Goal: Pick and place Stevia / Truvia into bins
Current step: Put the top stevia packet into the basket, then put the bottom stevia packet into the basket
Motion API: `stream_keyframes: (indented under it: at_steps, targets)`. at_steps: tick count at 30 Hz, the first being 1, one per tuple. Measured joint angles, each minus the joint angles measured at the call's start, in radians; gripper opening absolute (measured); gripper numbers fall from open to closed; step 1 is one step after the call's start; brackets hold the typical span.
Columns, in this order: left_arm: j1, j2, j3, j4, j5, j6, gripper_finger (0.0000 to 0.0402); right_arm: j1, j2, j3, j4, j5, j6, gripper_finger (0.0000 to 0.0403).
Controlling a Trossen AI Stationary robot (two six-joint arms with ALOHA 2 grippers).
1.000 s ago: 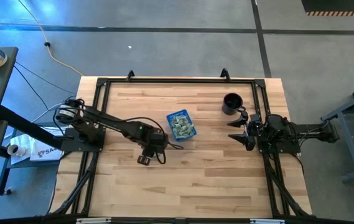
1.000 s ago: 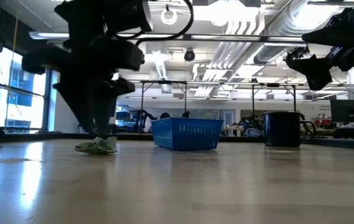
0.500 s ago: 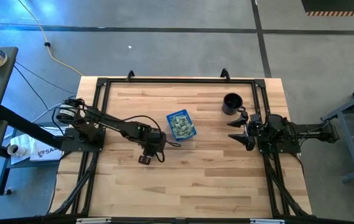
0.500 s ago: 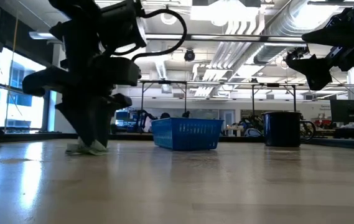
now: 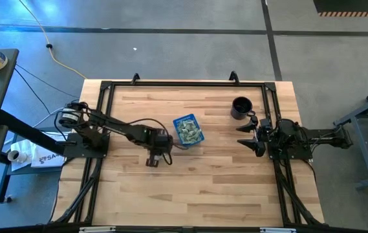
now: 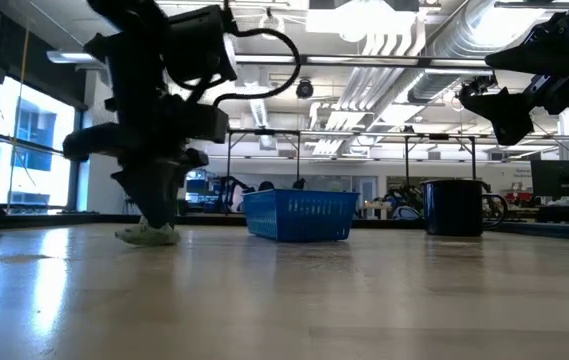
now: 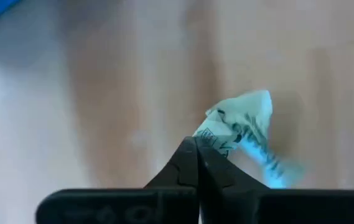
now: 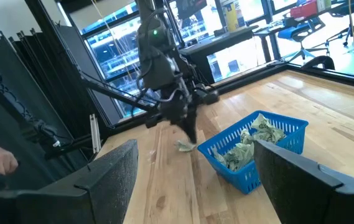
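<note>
The left gripper (image 5: pixel 152 161) stood low over the wooden desk (image 5: pixel 203 188), left of centre and just to the near-left of the blue tray (image 5: pixel 188 130). In the left wrist view its jaws were pressed together at the tips, clamped on the edge of one crumpled green-and-white packet (image 7: pixel 242 127). The low view showed that packet (image 6: pixel 147 235) lying on the desk surface beneath the gripper (image 6: pixel 156 215), to the left of the tray (image 6: pixel 299 216) and apart from it. From the right wrist view the same packet (image 8: pixel 186 146) lay just beside the tray's left end, with the left gripper (image 8: pixel 188 127) pointing down at it.

The tray sat near the middle of the desk, a little toward the far side, and held a heap of pale green and white packets (image 5: pixel 189 133); the heap (image 8: pixel 246 143) reached to about its rim.

A black mug (image 5: pixel 240 107) stood to the right of the tray, toward the far right of the desk.

The right gripper (image 5: pixel 251 136) waited at the desk's right edge, raised above the surface and near the mug, its jaws spread wide apart and holding nothing.
</note>
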State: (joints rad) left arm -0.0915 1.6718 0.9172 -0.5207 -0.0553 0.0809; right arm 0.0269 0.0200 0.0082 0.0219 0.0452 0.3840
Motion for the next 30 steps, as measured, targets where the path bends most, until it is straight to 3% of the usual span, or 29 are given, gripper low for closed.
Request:
stream_keyframes:
  at_steps: [7,10,13,16,21,25,28,30]
  targets:
    - [0.057,0.0,0.306,-0.222,-0.046,-0.058,0.0022,0.0,0.0,0.0,0.0,0.0,0.0,0.0307]
    - [0.079,-0.002,0.403,-0.125,-0.058,-0.006,0.0022,0.0,0.0,0.0,0.0,0.0,0.0,0.0307]
    - [0.125,0.043,0.417,0.047,-0.077,0.031,0.0022,0.0,0.0,0.0,0.0,0.0,0.0,0.0307]
    - [0.185,0.125,0.412,0.075,-0.082,-0.079,0.0034,0.0,0.0,0.0,0.0,0.0,0.0,0.0307]
    - [0.201,0.174,0.434,-0.017,-0.083,-0.201,0.0142,0.0,0.0,0.0,0.0,0.0,0.0,0.0307]
    - [0.147,0.123,0.6,-0.32,-0.064,-0.364,0.023,0.0,0.0,0.0,0.0,0.0,0.0,0.0307]
    - [0.062,0.091,0.618,-0.484,-0.097,-0.495,0.027,0.0,0.005,0.0,0.0,0.0,0.0,0.0307]
    - [-0.011,0.098,0.57,-0.477,-0.076,-0.525,0.0284,0.0,0.009,0.0,-0.001,0.0,0.0,0.0307]
